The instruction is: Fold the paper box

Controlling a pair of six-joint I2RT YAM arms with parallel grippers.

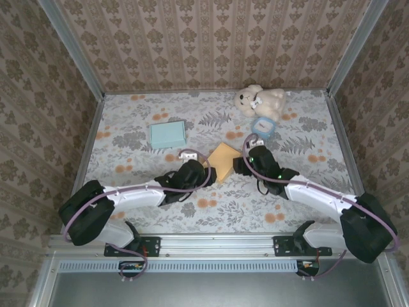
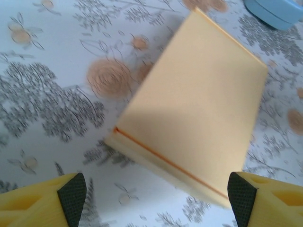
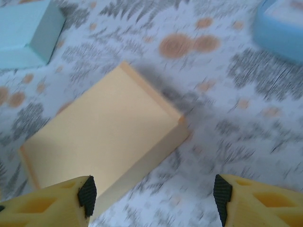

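Box (image 1: 223, 160), floral tablecloth (image 1: 307, 128), patterned walls (image 1: 211, 45)

Overhead view looks down; both close wrist views share the box (image 2: 199, 104).

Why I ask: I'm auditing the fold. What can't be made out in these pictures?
- Top view: small white item, too small to identify.
- Top view: orange box, flap seams too small to judge.
- Left wrist: blue container, cut off by frame edge.
- Right wrist: tablecloth, motion-blurred.

Bright even light, soft shadow beside paper box (image 3: 99, 142), wrist views motion-blurred, overhead sharp
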